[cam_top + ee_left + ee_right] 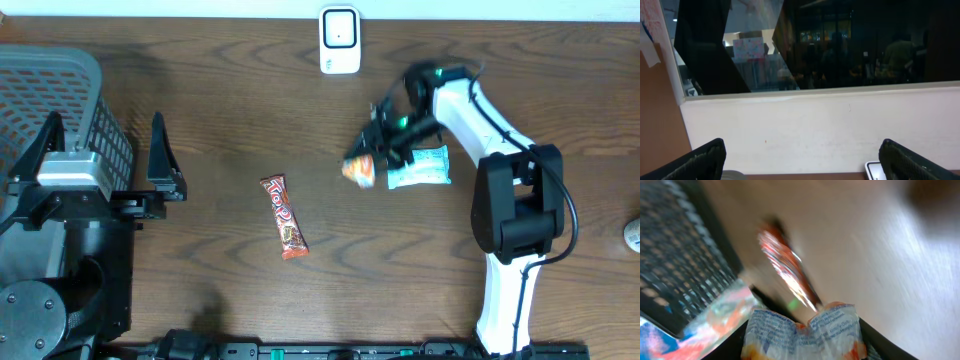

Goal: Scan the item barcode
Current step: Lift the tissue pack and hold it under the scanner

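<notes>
Three snacks here: one orange packet (360, 171) gripped in the right pincer (378, 150), right of centre on the desk (220, 120) and a bit below the one white scanner (339, 40). One white-blue packet (420, 167) sits just beside it, one candy bar (283, 216) mid-desk. One grey basket (60, 90). Left pincer (103, 140) is spread wide, nothing in it.

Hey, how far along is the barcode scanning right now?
Early. Nothing looks scanned: no item sits in front of the white scanner. In hand: the right gripper holds an orange snack packet, short of the scanner. Left: present its barcode; the candy bar and pale blue packet lie on the table.
</notes>
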Robot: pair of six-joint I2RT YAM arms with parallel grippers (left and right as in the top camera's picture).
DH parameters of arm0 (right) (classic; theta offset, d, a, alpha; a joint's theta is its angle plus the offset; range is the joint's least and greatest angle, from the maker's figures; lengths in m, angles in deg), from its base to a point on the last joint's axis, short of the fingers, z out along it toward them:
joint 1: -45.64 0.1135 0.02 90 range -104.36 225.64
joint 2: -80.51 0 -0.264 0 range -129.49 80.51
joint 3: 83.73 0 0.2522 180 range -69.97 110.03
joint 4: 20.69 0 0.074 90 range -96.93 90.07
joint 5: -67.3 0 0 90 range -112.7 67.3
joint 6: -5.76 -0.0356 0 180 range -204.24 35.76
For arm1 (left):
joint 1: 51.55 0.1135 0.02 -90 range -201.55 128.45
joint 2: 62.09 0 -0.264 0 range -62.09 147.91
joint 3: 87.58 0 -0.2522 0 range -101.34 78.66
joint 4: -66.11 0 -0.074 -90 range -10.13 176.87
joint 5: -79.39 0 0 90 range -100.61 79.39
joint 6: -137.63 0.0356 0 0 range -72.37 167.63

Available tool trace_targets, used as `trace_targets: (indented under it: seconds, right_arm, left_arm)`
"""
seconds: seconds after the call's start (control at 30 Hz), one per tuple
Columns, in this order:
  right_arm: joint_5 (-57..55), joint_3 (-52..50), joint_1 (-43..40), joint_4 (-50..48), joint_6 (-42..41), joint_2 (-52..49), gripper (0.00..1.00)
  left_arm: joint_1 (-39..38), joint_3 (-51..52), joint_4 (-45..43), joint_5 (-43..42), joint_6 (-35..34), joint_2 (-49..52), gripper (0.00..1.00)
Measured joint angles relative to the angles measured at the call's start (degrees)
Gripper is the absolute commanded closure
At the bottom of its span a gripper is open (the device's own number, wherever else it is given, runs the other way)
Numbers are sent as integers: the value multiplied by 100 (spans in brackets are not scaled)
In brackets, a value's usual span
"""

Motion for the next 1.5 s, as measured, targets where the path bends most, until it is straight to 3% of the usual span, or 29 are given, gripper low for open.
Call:
trace_targets:
  seconds: [0.2,0.37,0.77,1.17,1.5]
  right_arm:
    - [-616,1862,44,-588,-358,-7,49]
    - [-1906,2885,186,-1425,-483,0,50]
    - [-4419,2942,640,-3526,-271,-140,55]
    - [-4946,2918,745,-5552,-31,-1661,59]
    - [-5362,2885,745,-5871,-28,-2004,60]
  left_arm:
    - [2,0,-2,0,0,0,2]
    - [2,0,-4,0,0,0,2]
    - [2,0,-22,0,0,0,2]
    - [2,0,-37,0,0,0,2]
    - [2,0,-42,0,-4,0,2]
